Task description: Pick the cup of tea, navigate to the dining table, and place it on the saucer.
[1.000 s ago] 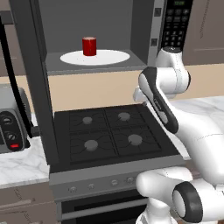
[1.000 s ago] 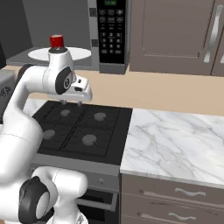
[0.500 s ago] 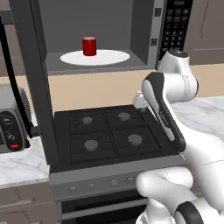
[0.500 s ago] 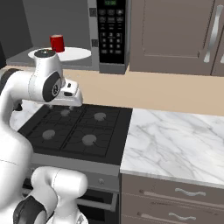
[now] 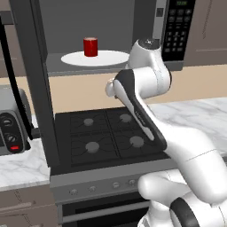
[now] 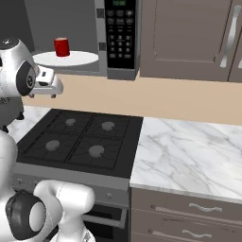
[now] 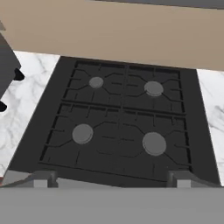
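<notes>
Claw held spread and empty above the stove

The claw is seen with its fingertips wide apart, nothing between them, pointed down at the black four-burner stove directly below it. The cup of tea is placed above and behind the claw, upright on a large white plate inside the open microwave, well apart from the fingertips. Marble table is spread off to the claw's right
</notes>
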Robot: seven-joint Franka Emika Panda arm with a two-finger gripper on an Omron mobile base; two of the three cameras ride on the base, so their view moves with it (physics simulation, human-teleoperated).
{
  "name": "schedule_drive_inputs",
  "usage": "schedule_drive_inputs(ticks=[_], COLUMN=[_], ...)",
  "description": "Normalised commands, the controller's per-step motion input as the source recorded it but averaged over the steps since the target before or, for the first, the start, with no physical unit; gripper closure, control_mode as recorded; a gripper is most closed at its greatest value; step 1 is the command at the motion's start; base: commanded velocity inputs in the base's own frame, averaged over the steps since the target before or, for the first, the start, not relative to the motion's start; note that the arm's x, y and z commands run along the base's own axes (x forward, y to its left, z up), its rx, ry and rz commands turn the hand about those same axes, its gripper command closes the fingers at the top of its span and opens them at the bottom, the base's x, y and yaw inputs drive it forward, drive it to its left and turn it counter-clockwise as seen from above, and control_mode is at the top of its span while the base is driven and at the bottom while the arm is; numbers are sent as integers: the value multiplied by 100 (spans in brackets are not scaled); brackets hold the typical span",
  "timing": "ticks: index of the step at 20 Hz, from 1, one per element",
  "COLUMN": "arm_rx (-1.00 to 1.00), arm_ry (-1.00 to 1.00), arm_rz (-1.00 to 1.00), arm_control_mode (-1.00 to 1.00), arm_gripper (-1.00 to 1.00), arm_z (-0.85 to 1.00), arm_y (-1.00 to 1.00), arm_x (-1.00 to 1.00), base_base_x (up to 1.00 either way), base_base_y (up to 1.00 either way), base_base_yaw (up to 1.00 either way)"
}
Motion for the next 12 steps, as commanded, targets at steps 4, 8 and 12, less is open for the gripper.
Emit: schedule_drive_inputs(ticks=[4, 8, 12], arm_rx=[0, 0, 1], arm_ry=[-5, -2, -5], arm_rz=[-1, -1, 0], arm_control_mode=[-100, -100, -100], arm_gripper=[-100, -100, -100], arm_z=[14, 16, 30], arm_y=[17, 4, 9], arm_x=[92, 100, 78], base_base_x=[0, 0, 0], base_base_y=[0, 0, 0], base_base_yaw=[0, 0, 0])
